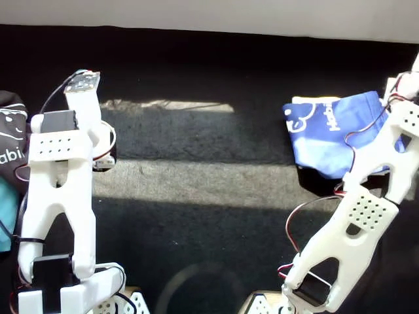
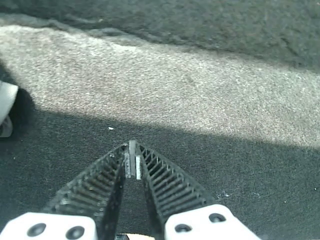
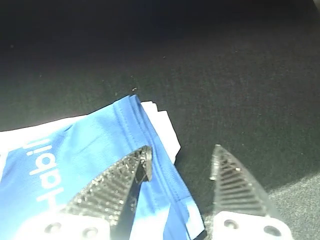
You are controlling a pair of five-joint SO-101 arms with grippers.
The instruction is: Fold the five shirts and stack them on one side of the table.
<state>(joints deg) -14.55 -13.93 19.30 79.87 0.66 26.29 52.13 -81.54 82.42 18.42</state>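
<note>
A folded blue shirt (image 1: 327, 134) with white print lies at the right side of the dark table (image 1: 196, 78), on top of a white layer (image 3: 162, 122) that pokes out at its edge. My right gripper (image 3: 182, 150) stands open at the shirt's corner. One finger (image 3: 120, 182) hangs over the blue cloth (image 3: 75, 150); the other is over bare table. Nothing sits between them. At the table's left side, my left gripper (image 2: 132, 150) is shut and empty, low over the bare surface. Its arm (image 1: 62, 144) stands near the left edge.
A black shirt with white print (image 1: 10, 131) and a teal cloth (image 1: 4, 209) lie at the far left edge, partly cut off. A sunlit band (image 1: 196, 183) crosses the middle of the table. The right arm (image 1: 363, 209) slants from the front up to the blue shirt.
</note>
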